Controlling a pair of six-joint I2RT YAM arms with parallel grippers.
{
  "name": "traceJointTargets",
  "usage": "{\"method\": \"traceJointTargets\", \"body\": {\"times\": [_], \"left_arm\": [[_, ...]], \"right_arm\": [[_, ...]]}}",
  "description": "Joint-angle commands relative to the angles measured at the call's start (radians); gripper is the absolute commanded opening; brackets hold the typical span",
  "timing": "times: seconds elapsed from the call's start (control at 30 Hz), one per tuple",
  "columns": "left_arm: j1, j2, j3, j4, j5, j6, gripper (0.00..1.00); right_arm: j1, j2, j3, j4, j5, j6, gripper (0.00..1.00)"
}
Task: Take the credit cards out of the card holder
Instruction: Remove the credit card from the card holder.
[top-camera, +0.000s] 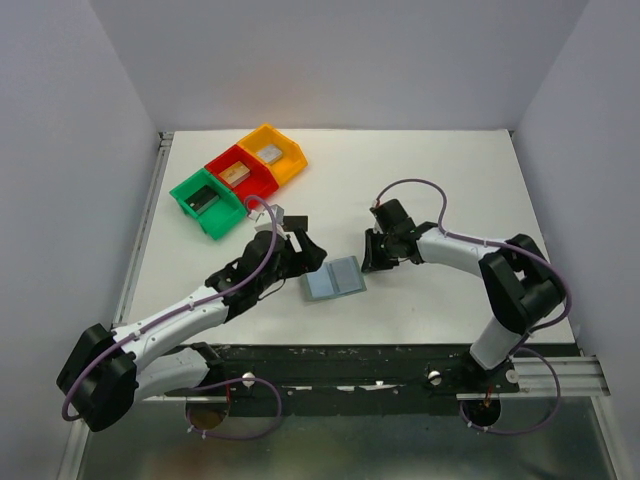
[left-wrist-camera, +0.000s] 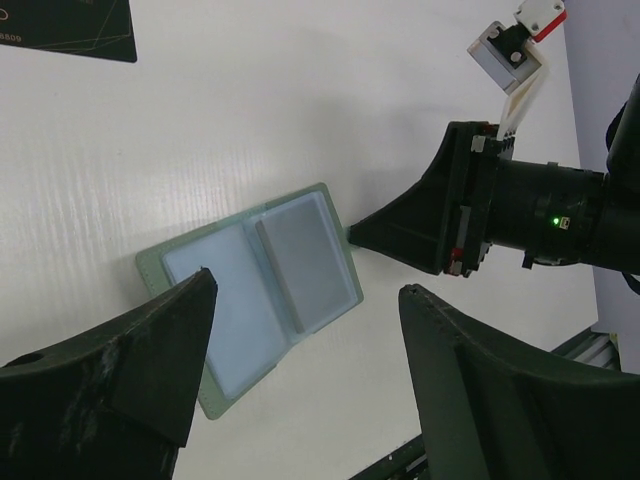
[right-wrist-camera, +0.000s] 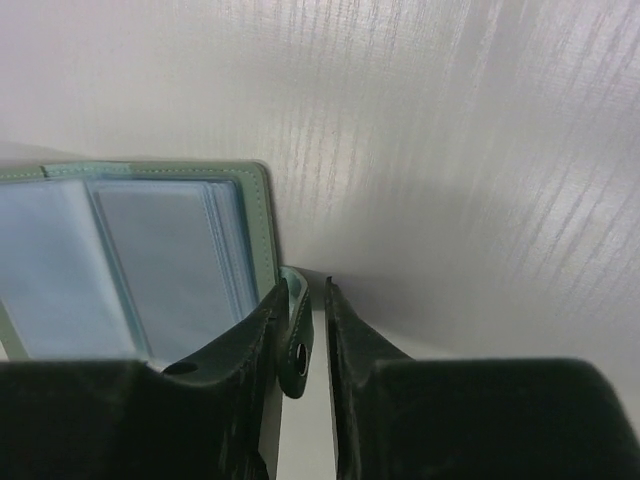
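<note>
Right gripper (right-wrist-camera: 305, 290) narrow around card holder (right-wrist-camera: 262, 210) tab (right-wrist-camera: 296, 345), unpinched; left gripper (left-wrist-camera: 307, 284) wide, empty. Risk: tab slips, holder skids.

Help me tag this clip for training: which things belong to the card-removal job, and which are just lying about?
Job: open grey-green bifold card holder; thin black rectangular card.
Lying about: green plastic bin; red plastic bin; yellow plastic bin; small black, tan and grey items inside them.

We find the left hand (top-camera: 308, 258) and right hand (top-camera: 370, 262) flanking the card holder (top-camera: 333, 279). Bare desk (top-camera: 420, 170) lies beyond it.
</note>
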Motion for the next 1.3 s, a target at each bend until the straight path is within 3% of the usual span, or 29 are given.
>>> {"method": "traceJointTargets", "body": {"times": [0.0,0.03,0.07,0.13,0.27,0.4,0.5,0.57,0.7,0.97,1.27], "left_arm": [[-0.011,0.006,0.005,0.026,-0.029,0.000,0.86],[-0.017,0.018,0.015,0.023,-0.029,0.004,0.88],[-0.027,0.035,0.036,0.008,-0.037,0.004,0.98],[-0.039,0.078,0.080,-0.062,-0.068,-0.011,0.99],[-0.042,0.150,0.168,-0.216,-0.135,-0.083,0.99],[-0.044,0.178,0.202,-0.221,-0.118,-0.036,0.99],[-0.036,0.166,0.182,-0.155,-0.066,0.019,0.99],[-0.024,0.146,0.118,-0.015,0.038,0.059,0.99],[-0.018,0.141,-0.011,0.259,0.213,0.066,0.87],[-0.018,0.304,0.079,0.227,0.342,0.130,0.59],[-0.018,0.356,0.133,0.183,0.354,0.162,0.60]], "right_arm": [[-0.005,0.017,0.005,0.021,-0.045,0.011,0.23],[-0.004,0.006,0.002,0.024,-0.051,0.010,0.16],[-0.005,-0.008,-0.004,0.026,-0.057,0.010,0.11],[-0.004,-0.050,-0.016,0.020,-0.065,0.008,0.00],[-0.004,-0.176,-0.050,-0.005,-0.103,-0.009,0.00],[-0.004,-0.293,-0.099,-0.002,-0.183,-0.039,0.00],[-0.004,-0.350,-0.127,0.003,-0.221,-0.046,0.00],[-0.004,-0.368,-0.137,0.001,-0.247,-0.047,0.00],[-0.004,-0.387,-0.170,0.020,-0.274,-0.049,0.00],[-0.004,-0.354,-0.220,0.063,-0.244,-0.035,0.00],[-0.004,-0.365,-0.214,0.083,-0.243,-0.035,0.00]]}}
